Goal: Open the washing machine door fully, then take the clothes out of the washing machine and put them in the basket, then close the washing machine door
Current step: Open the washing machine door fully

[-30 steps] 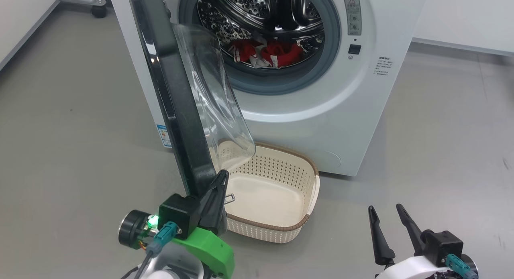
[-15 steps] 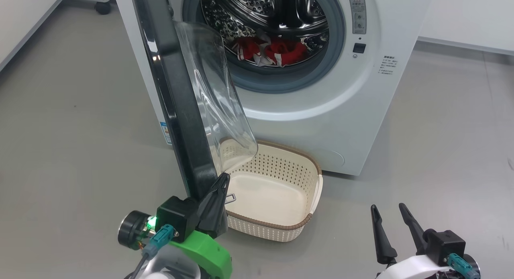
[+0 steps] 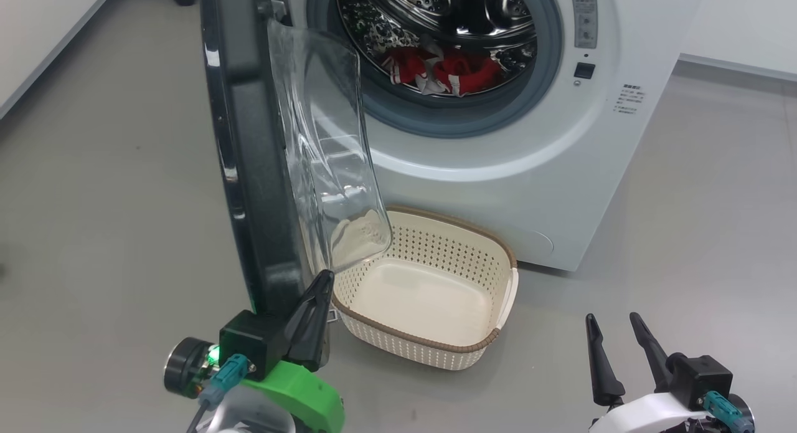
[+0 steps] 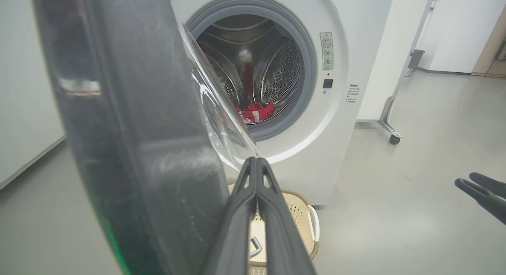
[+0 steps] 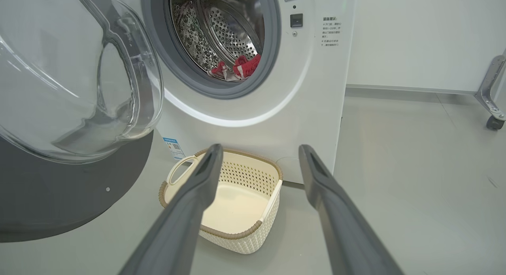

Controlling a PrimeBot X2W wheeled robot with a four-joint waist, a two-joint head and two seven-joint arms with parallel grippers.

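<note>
The white washing machine (image 3: 498,190) stands ahead with its drum exposed. Red clothes (image 3: 448,71) with white trim lie low in the drum (image 4: 257,110) (image 5: 237,67). The washing machine door (image 3: 249,171) swings out to the left, nearly edge-on, its clear glass bowl (image 3: 324,159) facing the drum. My left gripper (image 3: 320,280) is shut with nothing in it, tips against the inner side of the door's lower black rim (image 4: 138,148). The cream basket (image 3: 405,346) sits empty on the floor under the door. My right gripper (image 3: 611,318) hovers open at the lower right, apart from everything (image 5: 259,148).
Grey floor spreads left and right of the machine. A white wall runs behind on the right. A metal frame on a castor (image 4: 394,138) (image 5: 494,122) stands to the machine's right. A blue label (image 5: 172,142) marks the machine's lower front corner.
The head camera has shifted, sliding the scene rightward. Relative to the basket, my left gripper and the door's lower rim have moved left, so the door stands wider. The right gripper stays open.
</note>
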